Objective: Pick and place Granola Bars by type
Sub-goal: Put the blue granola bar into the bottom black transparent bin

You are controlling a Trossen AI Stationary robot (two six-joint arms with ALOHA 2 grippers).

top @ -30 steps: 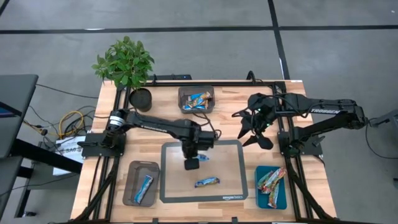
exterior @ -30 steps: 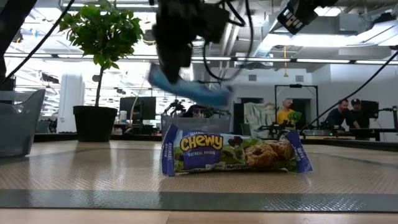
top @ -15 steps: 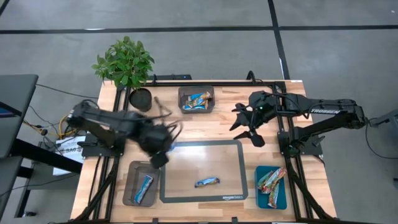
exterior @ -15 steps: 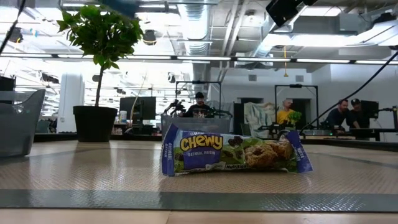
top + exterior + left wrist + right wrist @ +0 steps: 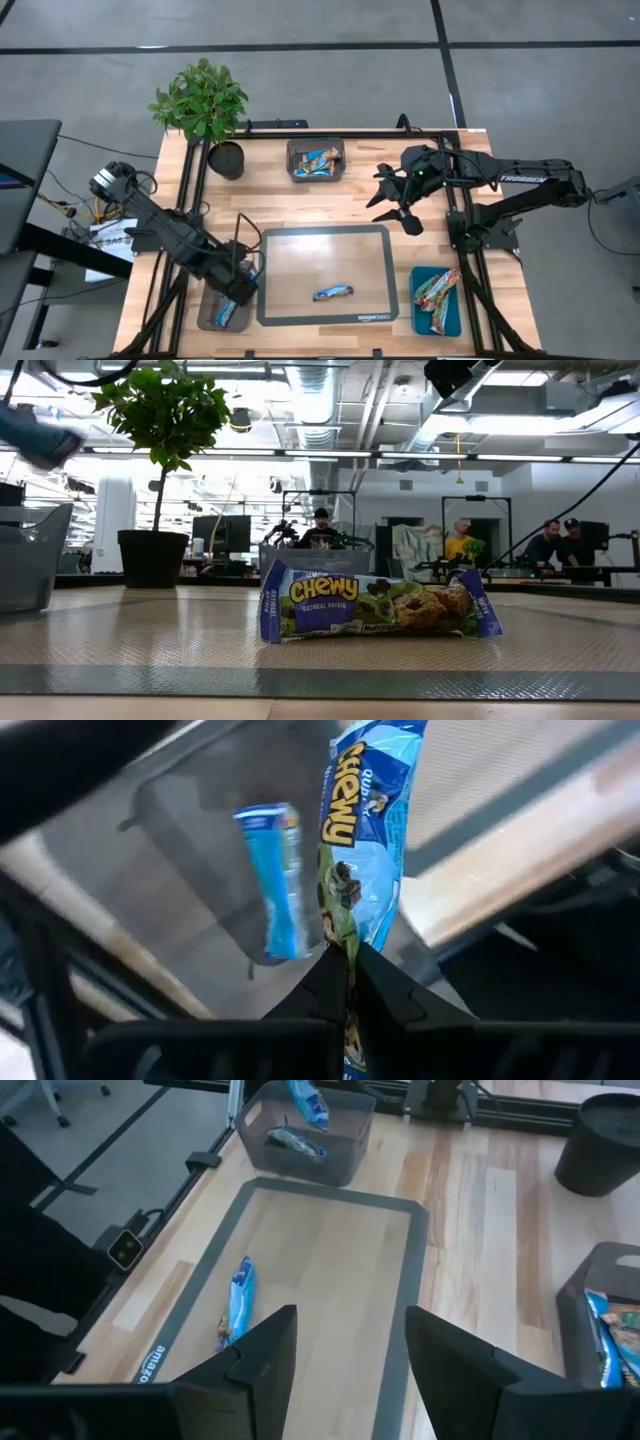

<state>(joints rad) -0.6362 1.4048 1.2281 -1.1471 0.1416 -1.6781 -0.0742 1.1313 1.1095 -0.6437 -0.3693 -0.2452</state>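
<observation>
One bar (image 5: 365, 840) clenched in left jaws (image 5: 348, 960), one bar (image 5: 332, 293) on mat (image 5: 385, 275), right jaws (image 5: 345, 1345) spread.

The left gripper (image 5: 243, 290) is hovering over the left bin (image 5: 212, 318), where a blue bar (image 5: 224, 311) is partly showing beneath it. The right gripper (image 5: 397, 203) is hanging with fingers spread above the table (image 5: 370, 200), beyond the mat (image 5: 382, 270). One bar (image 5: 332, 293) is lying on the mat. The far bin (image 5: 296, 150) is holding bars (image 5: 318, 161), and the teal tray (image 5: 452, 320) is holding more bars (image 5: 434, 293). A plant (image 5: 201, 100) is standing at the far left corner.
</observation>
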